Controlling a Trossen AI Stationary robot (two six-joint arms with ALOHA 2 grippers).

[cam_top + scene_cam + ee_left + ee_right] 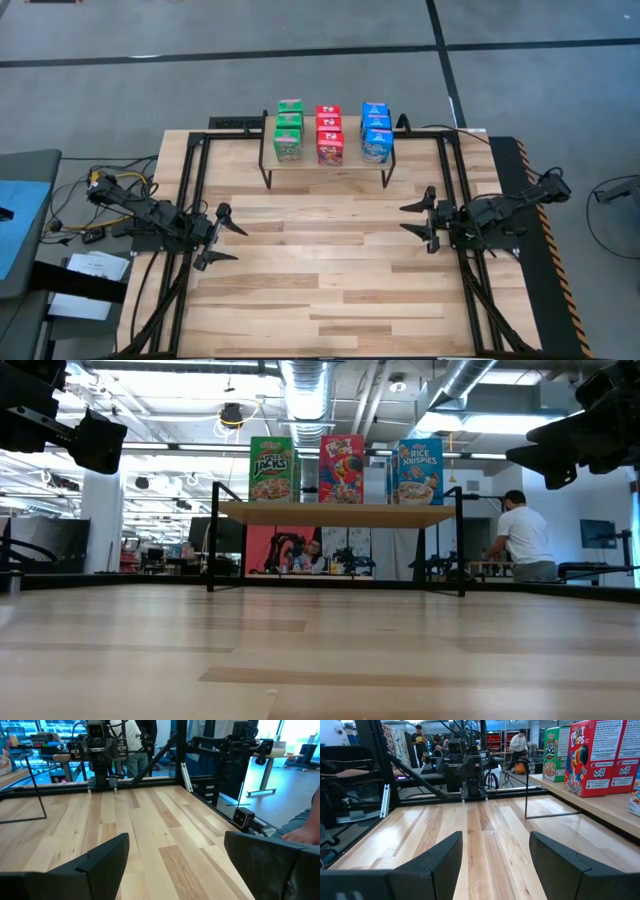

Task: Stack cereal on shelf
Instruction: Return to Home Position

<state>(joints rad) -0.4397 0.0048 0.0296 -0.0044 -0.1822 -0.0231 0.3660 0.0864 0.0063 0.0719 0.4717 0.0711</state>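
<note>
The cereal boxes stand upright on the shelf (pixel 325 168), a low light-wood board on thin black legs at the table's far side. They form a green row (pixel 288 132), a red row (pixel 329 134) and a blue row (pixel 376 132). In the low view the front green (pixel 271 468), red (pixel 342 468) and blue (pixel 419 470) boxes rest on the board (pixel 340 513). My left gripper (pixel 228 235) hovers open at the table's left, pointing level toward the right. My right gripper (pixel 405 218) hovers open at the table's right, facing it. Neither holds anything.
A black metal frame (pixel 190 200) runs around the tabletop. Bare wooden tabletop (pixel 320 270) lies between the two grippers and in front of the shelf. Cables and a control box (pixel 95 210) lie off the left edge. People (pixel 520 535) stand in the room beyond.
</note>
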